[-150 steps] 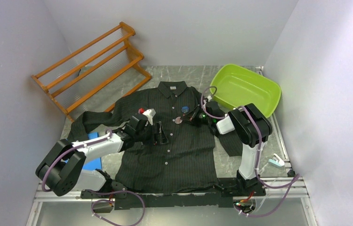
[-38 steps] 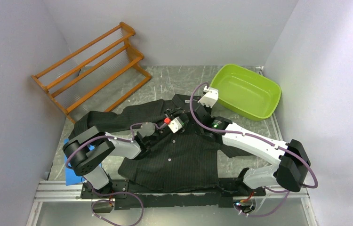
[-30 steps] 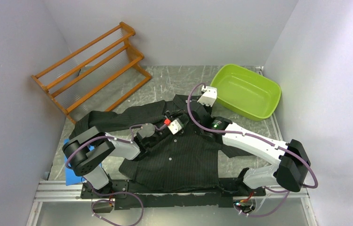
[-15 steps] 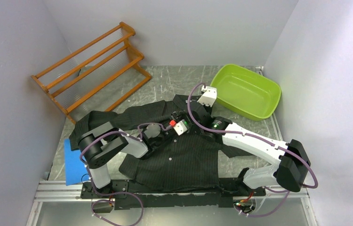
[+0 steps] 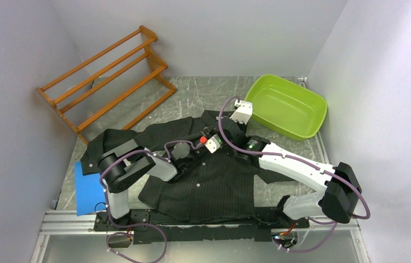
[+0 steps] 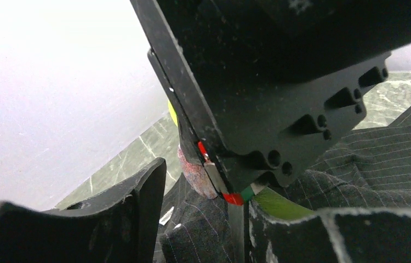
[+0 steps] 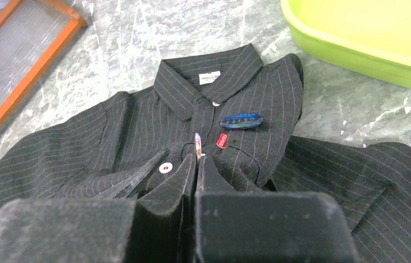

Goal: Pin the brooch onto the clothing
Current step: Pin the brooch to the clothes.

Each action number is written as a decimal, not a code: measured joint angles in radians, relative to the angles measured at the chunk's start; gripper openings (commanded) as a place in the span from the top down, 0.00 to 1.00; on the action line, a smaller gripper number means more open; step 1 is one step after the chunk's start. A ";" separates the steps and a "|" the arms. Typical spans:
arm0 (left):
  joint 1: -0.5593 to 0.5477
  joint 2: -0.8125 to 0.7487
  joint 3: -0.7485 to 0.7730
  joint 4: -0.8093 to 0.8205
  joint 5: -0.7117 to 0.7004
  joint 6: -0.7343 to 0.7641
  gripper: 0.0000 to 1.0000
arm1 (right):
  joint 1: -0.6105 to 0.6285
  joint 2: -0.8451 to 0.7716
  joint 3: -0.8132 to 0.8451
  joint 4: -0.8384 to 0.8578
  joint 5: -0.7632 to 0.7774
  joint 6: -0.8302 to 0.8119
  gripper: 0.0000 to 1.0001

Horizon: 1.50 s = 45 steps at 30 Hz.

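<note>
the right hand [image 7: 195, 159], pressed together, pinches a small round pinkish brooch [image 7: 197, 141] over the black pinstriped button-up shirt [image 7: 110, 137]; the left hand [image 6: 198, 211] stands half spread beside it.

The shirt [image 5: 214, 186] lay spread in the middle of the desk [image 5: 203, 90]. The rack [image 5: 104, 76] stood behind it at the left, the tub [image 5: 288, 107] behind it at the right, and a flat pad [image 5: 87, 189] lay at the near left.
</note>
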 measured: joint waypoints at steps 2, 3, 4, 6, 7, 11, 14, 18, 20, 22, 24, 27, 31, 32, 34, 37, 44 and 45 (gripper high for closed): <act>0.000 0.012 0.006 0.000 -0.008 0.000 0.48 | 0.000 0.000 0.000 0.000 0.000 0.000 1.00; 0.000 0.017 0.008 0.000 -0.008 0.000 0.49 | 0.000 0.000 0.000 0.000 -0.001 0.000 1.00; 0.000 0.023 0.011 -0.004 -0.008 0.000 0.50 | 0.000 0.000 0.000 0.000 -0.001 0.000 1.00; 0.000 0.029 0.014 -0.011 -0.009 0.000 0.56 | 0.000 0.000 0.000 0.000 -0.005 0.001 1.00; -0.001 0.030 0.017 -0.016 -0.010 0.000 0.60 | 0.000 0.000 0.000 0.000 -0.007 0.001 1.00; -0.002 0.031 0.020 -0.017 -0.013 -0.002 0.94 | 0.000 0.000 0.000 0.003 -0.010 0.006 1.00; -0.006 0.032 0.020 -0.015 -0.020 -0.003 0.97 | -0.002 -0.001 0.002 0.008 -0.007 0.015 1.00; -0.006 0.032 0.020 -0.006 -0.035 -0.008 0.97 | -0.003 -0.002 0.002 0.021 -0.006 0.021 0.85; -0.008 0.032 0.020 0.002 -0.050 -0.020 0.97 | -0.002 -0.004 0.002 0.029 -0.008 0.014 0.57; -0.008 0.032 0.019 0.007 -0.066 -0.043 0.97 | -0.002 -0.012 0.002 0.032 -0.015 -0.007 0.38; -0.008 0.030 0.017 0.005 -0.087 -0.080 0.97 | -0.002 -0.027 0.001 0.044 -0.020 -0.027 0.30; -0.010 0.011 0.012 -0.013 -0.114 -0.125 0.97 | -0.006 -0.060 -0.002 0.066 -0.056 -0.058 0.28; -0.011 -0.044 0.010 -0.063 -0.179 -0.206 0.97 | -0.040 -0.119 -0.031 0.117 -0.181 -0.100 0.24; -0.011 -0.061 0.010 -0.081 -0.194 -0.226 0.98 | -0.057 -0.138 -0.045 0.134 -0.226 -0.111 0.23; -0.011 -0.098 0.008 -0.119 -0.216 -0.265 0.97 | -0.096 -0.180 -0.085 0.174 -0.325 -0.137 0.20; -0.011 -0.161 0.000 -0.187 -0.237 -0.328 0.97 | -0.172 -0.266 -0.176 0.246 -0.498 -0.163 0.18; -0.013 -0.320 -0.005 -0.408 -0.270 -0.481 0.97 | -0.337 -0.404 -0.324 0.373 -0.860 -0.203 0.34; -0.013 -0.344 -0.003 -0.452 -0.274 -0.504 0.97 | -0.346 -0.406 -0.334 0.394 -0.903 -0.212 0.38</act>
